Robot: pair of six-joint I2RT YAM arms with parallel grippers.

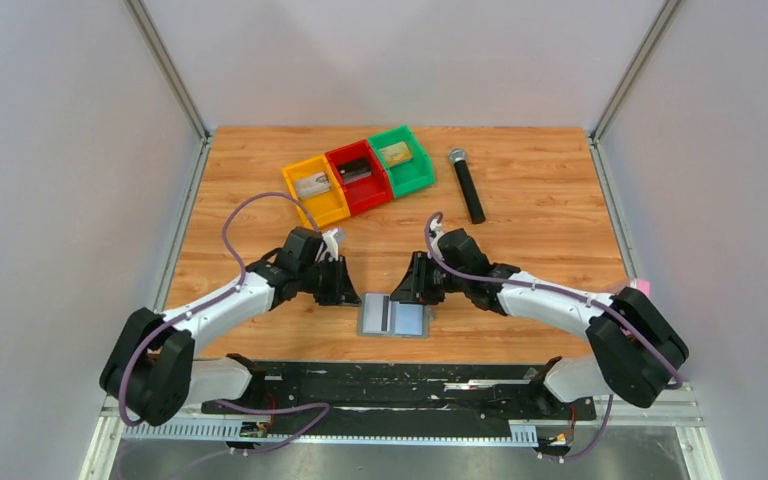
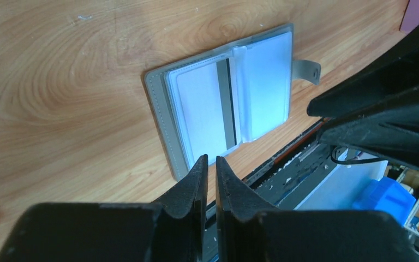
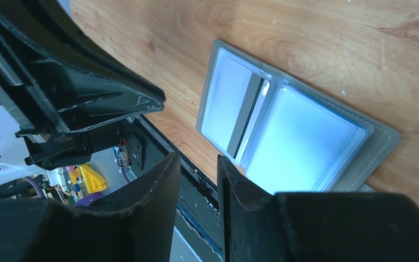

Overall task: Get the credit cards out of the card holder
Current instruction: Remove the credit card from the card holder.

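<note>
Left fingers [image 2: 210, 164] nearly closed, right fingers [image 3: 197, 164] slightly apart (both empty); card holder [image 1: 394, 316] open flat, long axis left-right.

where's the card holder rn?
In the top view the card holder lies open on the table's near edge, centred between the left gripper and right gripper, well short of the bins.

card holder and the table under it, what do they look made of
The card holder looks like grey faux leather or fabric, matte, with a stitched border; its inner sleeves look like clear glossy plastic, showing a pale card with a dark stripe. The table looks like wood or wood-print laminate, with visible grain rings.
</note>
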